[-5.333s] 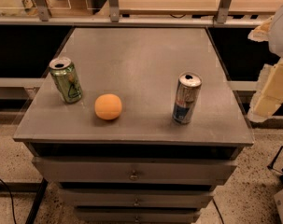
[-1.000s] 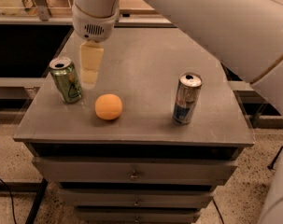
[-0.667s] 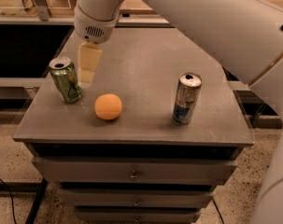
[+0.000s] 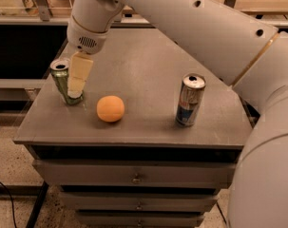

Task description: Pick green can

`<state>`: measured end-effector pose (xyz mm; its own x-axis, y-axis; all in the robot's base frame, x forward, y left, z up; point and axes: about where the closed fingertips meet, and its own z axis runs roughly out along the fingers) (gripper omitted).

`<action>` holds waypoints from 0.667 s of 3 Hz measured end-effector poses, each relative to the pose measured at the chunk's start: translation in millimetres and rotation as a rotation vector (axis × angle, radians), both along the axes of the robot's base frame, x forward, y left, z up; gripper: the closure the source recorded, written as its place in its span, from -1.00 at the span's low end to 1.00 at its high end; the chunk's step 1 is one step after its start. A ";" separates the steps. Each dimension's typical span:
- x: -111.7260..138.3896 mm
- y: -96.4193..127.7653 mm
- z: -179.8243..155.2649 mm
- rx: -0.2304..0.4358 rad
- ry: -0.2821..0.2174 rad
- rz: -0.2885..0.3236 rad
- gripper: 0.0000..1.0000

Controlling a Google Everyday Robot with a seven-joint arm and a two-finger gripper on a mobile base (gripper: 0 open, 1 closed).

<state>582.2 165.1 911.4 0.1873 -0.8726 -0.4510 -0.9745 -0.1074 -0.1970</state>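
Note:
The green can [image 4: 59,78] stands near the left edge of the grey cabinet top [image 4: 148,65], light green with a silver rim. My gripper [image 4: 74,92] hangs from the big white arm [image 4: 181,23] that reaches in from the upper right. It has come down at the can's right side, and its cream-coloured tip overlaps the can's right part and is still well above the cabinet top. The can stands on the surface, not lifted.
An orange ball [image 4: 110,109] lies just right of the can and gripper. A taller silver-and-blue can [image 4: 189,100] stands at the right. The cabinet has drawers [image 4: 134,177] below its front edge. A dark shelf runs behind.
The arm swung in from the right. Over the last second my gripper has moved down and left, from beside the can's top to in front of its right part, still well above the cabinet top. The can, ball and other can have not moved.

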 end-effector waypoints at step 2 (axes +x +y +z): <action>-7.2 27.7 -18.3 0.040 0.063 0.050 -0.65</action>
<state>575.0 192.8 893.1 0.2006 -0.8436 -0.4981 -0.9787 -0.1498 -0.1405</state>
